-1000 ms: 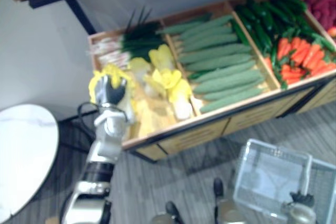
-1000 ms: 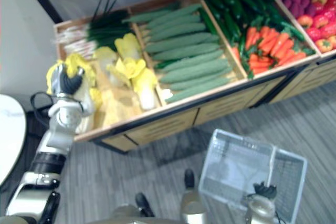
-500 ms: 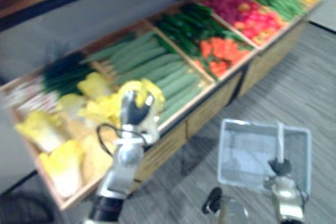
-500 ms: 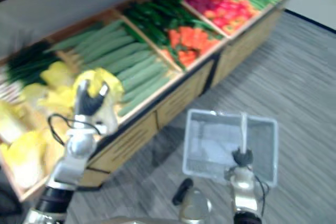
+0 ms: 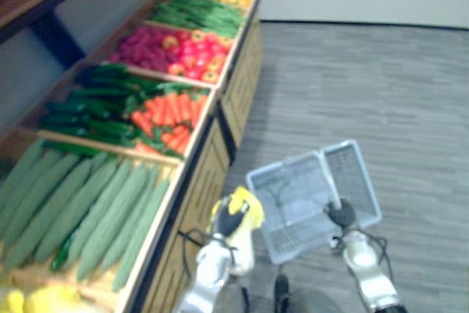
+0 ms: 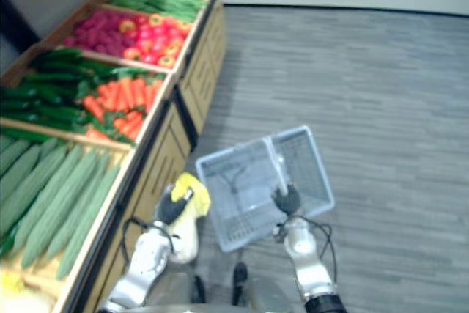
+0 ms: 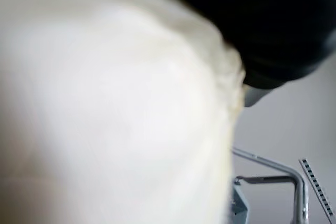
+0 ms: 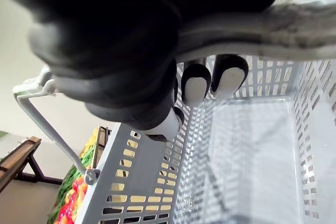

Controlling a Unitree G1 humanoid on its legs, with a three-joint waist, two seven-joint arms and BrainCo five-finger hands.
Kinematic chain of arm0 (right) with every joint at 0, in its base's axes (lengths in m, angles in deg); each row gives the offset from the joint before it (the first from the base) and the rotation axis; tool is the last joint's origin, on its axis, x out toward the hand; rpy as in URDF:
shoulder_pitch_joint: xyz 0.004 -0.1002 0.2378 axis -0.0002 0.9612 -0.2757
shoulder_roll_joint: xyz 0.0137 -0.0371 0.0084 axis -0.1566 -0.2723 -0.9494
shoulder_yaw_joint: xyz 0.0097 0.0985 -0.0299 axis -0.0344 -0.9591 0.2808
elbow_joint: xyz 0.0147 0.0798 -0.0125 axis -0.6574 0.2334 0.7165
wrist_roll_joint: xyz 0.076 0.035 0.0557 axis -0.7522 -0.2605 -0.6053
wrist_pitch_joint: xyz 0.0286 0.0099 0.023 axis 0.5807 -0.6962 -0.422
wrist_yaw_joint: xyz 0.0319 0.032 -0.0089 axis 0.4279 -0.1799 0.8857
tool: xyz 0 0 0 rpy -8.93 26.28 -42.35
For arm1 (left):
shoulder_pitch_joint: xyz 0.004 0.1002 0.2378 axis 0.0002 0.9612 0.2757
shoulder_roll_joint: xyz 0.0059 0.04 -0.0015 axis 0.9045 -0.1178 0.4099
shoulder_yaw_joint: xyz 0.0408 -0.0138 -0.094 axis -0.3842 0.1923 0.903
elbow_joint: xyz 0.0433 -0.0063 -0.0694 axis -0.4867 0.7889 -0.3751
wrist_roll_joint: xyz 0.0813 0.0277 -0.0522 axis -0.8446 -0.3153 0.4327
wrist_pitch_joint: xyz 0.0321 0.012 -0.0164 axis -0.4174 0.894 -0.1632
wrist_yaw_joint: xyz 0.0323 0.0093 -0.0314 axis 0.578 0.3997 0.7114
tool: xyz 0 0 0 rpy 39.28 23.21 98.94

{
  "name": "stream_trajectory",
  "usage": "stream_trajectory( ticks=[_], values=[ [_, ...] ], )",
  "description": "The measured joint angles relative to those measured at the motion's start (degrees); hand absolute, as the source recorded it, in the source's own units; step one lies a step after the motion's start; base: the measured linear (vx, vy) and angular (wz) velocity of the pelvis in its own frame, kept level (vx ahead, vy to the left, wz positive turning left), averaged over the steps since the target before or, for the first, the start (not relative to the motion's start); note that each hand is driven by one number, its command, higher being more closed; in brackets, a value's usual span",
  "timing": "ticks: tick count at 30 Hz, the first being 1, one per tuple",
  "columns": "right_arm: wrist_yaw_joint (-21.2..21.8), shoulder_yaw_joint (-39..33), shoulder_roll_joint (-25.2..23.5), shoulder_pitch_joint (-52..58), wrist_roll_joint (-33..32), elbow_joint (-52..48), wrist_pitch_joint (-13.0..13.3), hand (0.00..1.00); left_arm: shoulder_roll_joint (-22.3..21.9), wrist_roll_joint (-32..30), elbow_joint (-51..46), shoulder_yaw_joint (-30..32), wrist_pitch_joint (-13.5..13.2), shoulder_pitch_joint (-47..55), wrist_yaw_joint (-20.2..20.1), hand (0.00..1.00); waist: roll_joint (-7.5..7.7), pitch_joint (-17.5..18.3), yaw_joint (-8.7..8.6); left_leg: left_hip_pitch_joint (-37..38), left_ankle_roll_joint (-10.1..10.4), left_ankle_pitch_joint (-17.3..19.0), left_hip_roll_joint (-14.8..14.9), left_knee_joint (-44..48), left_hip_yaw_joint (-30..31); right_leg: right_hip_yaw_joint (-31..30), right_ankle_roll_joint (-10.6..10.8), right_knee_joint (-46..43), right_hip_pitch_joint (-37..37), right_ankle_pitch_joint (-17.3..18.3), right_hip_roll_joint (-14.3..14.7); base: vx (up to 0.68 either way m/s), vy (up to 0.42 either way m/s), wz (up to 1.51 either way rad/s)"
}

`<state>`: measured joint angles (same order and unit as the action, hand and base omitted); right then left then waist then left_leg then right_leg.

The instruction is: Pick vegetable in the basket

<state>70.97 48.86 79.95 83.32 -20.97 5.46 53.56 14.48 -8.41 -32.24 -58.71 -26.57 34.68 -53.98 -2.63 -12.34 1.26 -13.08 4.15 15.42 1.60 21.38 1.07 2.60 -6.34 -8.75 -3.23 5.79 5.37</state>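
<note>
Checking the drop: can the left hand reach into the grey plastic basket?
Probably yes: the left hand, curled round a yellow leafy cabbage, hangs beside the open grey plastic basket, with nothing between.

Shop, wooden produce bins, carrots

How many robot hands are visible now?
2. The left robot hand holds a yellow vegetable next to the basket; the right robot hand grips the basket's handle.
</note>
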Motion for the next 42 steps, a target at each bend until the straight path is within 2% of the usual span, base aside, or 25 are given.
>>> stream_trajectory(
  ticks=[1, 3, 4, 5, 6, 8, 9, 11, 13, 14, 15, 16, 17, 21, 23, 25, 28, 31, 32, 34, 36, 37, 40, 41, 42],
  values=[
    [0.24, 1.04, -0.03, -0.01, -0.12, -0.03, 0.09, 1.00, -0.14, 0.11, -0.01, -0.02, 0.00, 0.06, -0.01, 1.00, -0.28, 0.16, 0.69, 0.18, -0.06, -2.48, 0.25, -3.24, 0.01, -1.98, 0.03, -0.41, 0.18, 0.56, 0.86, 0.20, 0.099, -1.23],
    [1.29, 5.09, -0.81, 0.09, -0.23, -0.19, 0.17, 1.00, -0.55, 2.60, -1.00, -0.04, 0.00, 1.65, -0.25, 1.00, 0.95, 0.74, 1.27, 3.00, -3.94, -6.12, -0.42, -3.39, -0.81, -4.51, 1.79, -5.60, 0.06, 5.19, 0.80, 0.35, 0.157, -1.25],
    [1.87, 5.91, -2.11, 0.28, -0.02, -0.13, 0.28, 1.00, -0.26, 4.20, -1.15, -0.27, -0.05, 1.99, -0.33, 1.00, 2.98, 0.64, 1.09, 5.32, -4.52, -6.40, -0.45, -4.93, -2.79, -3.69, 7.28, -14.32, -2.67, 8.20, -1.15, 0.41, 0.152, -0.91],
    [2.61, 7.09, -3.08, 0.15, 0.00, -0.10, 0.27, 1.00, -0.07, 4.75, -0.95, -0.69, 0.32, 1.77, -0.35, 1.00, 3.91, 0.43, 0.68, 6.91, -4.93, -5.89, -0.66, -5.30, -4.34, -1.04, 9.82, -25.85, -7.96, 7.36, -2.83, 0.34, 0.107, -0.68],
    [2.82, 7.33, -3.54, 0.16, 0.00, 0.14, 0.23, 1.00, 0.03, 5.61, -0.94, -1.21, 0.52, 1.70, -0.32, 1.00, 4.06, 0.28, 0.41, 8.39, -5.12, -5.61, -0.63, -5.79, -4.89, 0.54, 11.39, -30.99, -10.07, 6.51, -3.87, 0.36, 0.110, -0.48],
    [3.62, 8.75, -4.57, 0.15, -0.06, 0.71, 0.09, 1.00, 0.01, 6.64, -0.98, -2.82, 0.59, 1.51, 0.30, 1.00, 4.09, 0.11, 0.36, 14.35, -5.37, -5.42, -0.65, -8.66, -6.60, 5.06, 8.15, -40.67, -12.85, 8.80, -8.74, 0.38, 0.095, -0.27],
    [3.68, 10.32, -4.62, -0.05, -0.24, 0.63, 0.20, 1.00, -0.02, 6.64, -1.02, -3.21, 0.55, 0.77, 0.86, 1.00, 3.91, 0.15, -0.07, 16.17, -5.37, -5.41, 0.14, -9.98, -6.59, 7.36, 6.94, -39.87, -13.21, 9.53, -10.92, 0.31, 0.048, -0.04],
    [3.79, 12.36, -4.68, -0.98, -0.66, 0.59, 0.73, 1.00, 0.05, 6.64, -0.92, -3.40, 0.55, -0.74, 1.86, 1.00, 3.92, 0.17, -0.18, 17.11, -5.06, -5.22, 1.57, -11.38, -6.51, 9.24, 6.89, -34.59, -14.20, 9.55, -12.47, 0.31, -0.027, 0.00],
    [4.99, 14.72, -5.18, -2.64, -0.73, 0.39, 1.63, 1.00, 0.16, 6.61, -0.23, -3.46, 0.56, -2.68, 2.59, 1.00, 3.91, 0.18, -0.29, 17.40, -3.37, -4.14, 3.71, -11.81, -6.46, 9.06, 7.90, -22.59, -14.64, 8.50, -12.45, 0.31, -0.116, -0.09],
    [5.30, 15.84, -5.64, -2.94, -1.22, 0.16, 1.91, 1.00, 0.19, 6.51, 1.42, -3.50, 0.59, -4.05, 2.84, 1.00, 4.08, 0.28, -0.31, 17.61, -2.15, -3.37, 4.51, -11.78, -6.49, 7.12, 8.81, -14.41, -14.28, 5.79, -12.07, 0.32, -0.207, 0.00],
    [5.59, 16.60, -6.21, -2.79, -2.42, -0.17, 2.15, 1.00, 0.34, 6.38, 3.12, -3.60, 0.65, -4.98, 3.10, 0.00, 4.93, 0.50, -0.58, 18.34, -0.23, -1.99, 4.65, -11.37, -6.50, 4.99, 8.43, -6.70, -12.54, -0.31, -12.26, 0.44, -0.295, 0.10],
    [5.79, 16.96, -6.85, -2.54, -2.81, -0.19, 2.15, 1.00, 0.60, 6.09, 3.71, -3.61, 0.70, -4.99, 3.23, 0.00, 5.64, 0.74, -0.98, 18.98, 0.84, -0.59, 4.47, -10.83, -6.49, 4.34, 8.34, -4.65, -11.55, -5.64, -12.99, 0.39, -0.270, 0.00],
    [6.14, 17.58, -6.07, -2.66, -3.33, 0.19, 2.05, 1.00, -0.16, 5.73, 6.35, -3.54, 1.34, -5.20, 3.71, 0.00, 2.92, 0.69, -1.02, 20.35, 2.28, 1.62, 7.13, -9.69, -6.62, 5.23, 9.06, -6.48, -10.93, -6.31, -10.69, 0.39, -0.265, -0.08],
    [7.58, 19.20, -4.64, -2.18, -5.87, -1.25, 2.07, 1.00, -0.26, 2.49, 11.42, -3.09, 2.07, -5.89, 4.43, 0.00, 1.96, 0.90, -1.35, 17.11, 2.81, 1.06, 11.76, 2.72, -5.63, 5.96, 6.62, -7.14, -7.67, -1.27, -6.26, 0.33, -0.252, -0.14],
    [8.64, 20.85, -1.72, -2.12, -9.11, -2.82, 2.05, 1.00, -1.67, 0.86, 13.97, -0.02, 2.85, -5.89, 4.82, 0.00, 1.50, 0.48, -0.98, 9.80, 3.35, -5.12, 14.31, 21.85, -2.56, 6.40, 5.29, -4.28, -2.23, -0.36, -4.39, 0.29, -0.159, 0.02],
    [9.67, 21.07, -0.05, -1.63, -11.42, -4.91, 2.05, 1.00, -2.37, -0.94, 14.88, 2.00, 3.95, -5.89, 5.60, 0.00, 1.55, 0.33, -0.68, 5.36, 4.11, -3.89, 14.63, 29.38, -3.04, 6.33, 5.18, -1.58, 1.75, -0.31, -4.60, 0.26, -0.055, 0.03],
    [9.83, 20.11, 1.11, -0.82, -14.79, -7.91, 2.13, 1.00, -2.46, -1.95, 14.75, 3.95, 4.26, -7.30, 7.24, 0.00, 1.63, 0.30, 0.60, 0.98, 2.96, -0.37, 12.57, 22.09, -8.53, 6.69, 5.64, 2.47, 5.71, -0.55, -6.89, 0.21, 0.036, 0.12],
    [10.63, 18.81, 2.90, -0.63, -16.58, -9.11, 2.67, 1.00, -3.25, -4.79, 14.52, 4.57, 4.34, -8.94, 7.51, 0.00, 1.07, 0.55, 0.59, -0.67, 1.89, -3.64, 9.33, 4.85, -15.46, 8.44, 8.02, 5.34, 7.71, -0.09, -9.52, 0.21, 0.200, 0.31],
    [11.07, 17.43, 3.22, -0.21, -16.82, -9.51, 2.89, 1.00, -4.51, -5.49, 14.59, 4.62, 4.35, -9.48, 7.79, 0.00, -0.12, 0.84, 0.73, -0.88, -1.92, -8.14, 9.53, -0.41, -19.69, 9.52, 9.47, 5.61, 8.08, 0.81, -9.51, 0.25, 0.265, 0.25],
    [11.97, 16.53, 3.32, 0.18, -18.35, -9.41, 2.82, 1.00, -4.60, -5.78, 14.74, 4.53, 4.57, -9.50, 8.18, 0.00, 1.60, 0.94, 1.58, 0.16, -3.16, -6.88, 7.04, -1.94, -23.98, 10.20, 10.82, 5.75, 8.62, 1.24, -12.20, 0.27, 0.244, 0.23],
    [13.55, 16.07, 4.04, 1.11, -19.95, -9.03, 2.59, 1.00, -4.74, -5.78, 14.73, 4.44, 5.07, -9.57, 8.16, 0.00, 1.97, 1.07, 1.46, 1.21, -6.56, -5.15, 3.82, -1.23, -25.28, 11.64, 13.03, 4.23, 9.50, 2.63, -16.05, 0.35, 0.253, 0.41],
    [13.90, 15.99, 4.11, 1.50, -20.29, -8.79, 2.53, 1.00, -4.70, -5.78, 14.73, 4.31, 5.10, -9.51, 8.16, 0.00, 2.03, 1.10, 1.46, 1.78, -6.74, -5.05, 2.97, -1.43, -25.48, 12.19, 13.42, 2.73, 9.47, 2.87, -17.11, 0.41, 0.299, 0.47],
    [15.36, 15.75, 4.04, 4.71, -21.22, -7.53, 2.14, 1.00, -4.29, -5.74, 14.58, 4.37, 5.13, -8.38, 8.20, 0.00, 2.21, 1.19, 1.61, 9.45, -7.32, -4.69, -1.52, -7.99, -23.71, 12.95, 14.93, -14.81, 6.71, 3.32, -22.05, 0.33, 0.205, 0.53],
    [16.25, 15.63, 3.52, 5.93, -21.27, -6.72, 2.14, 1.00, -3.78, -5.72, 14.38, 4.22, 5.11, -7.58, 8.30, 0.00, 2.96, 1.56, 1.40, 12.76, -7.37, -4.72, -3.23, -10.78, -21.62, 11.55, 17.72, -25.78, 3.83, 1.41, -24.25, 0.32, 0.127, 0.61],
    [16.55, 15.54, 3.28, 6.45, -21.32, -6.19, 2.14, 1.00, -3.18, -5.68, 14.27, 3.96, 5.12, -7.07, 8.43, 0.00, 3.56, 1.85, 0.98, 14.22, -7.39, -4.73, -4.01, -11.83, -20.33, 10.36, 18.07, -31.26, 2.13, -0.34, -24.83, 0.33, 0.040, 1.01]
  ],
)
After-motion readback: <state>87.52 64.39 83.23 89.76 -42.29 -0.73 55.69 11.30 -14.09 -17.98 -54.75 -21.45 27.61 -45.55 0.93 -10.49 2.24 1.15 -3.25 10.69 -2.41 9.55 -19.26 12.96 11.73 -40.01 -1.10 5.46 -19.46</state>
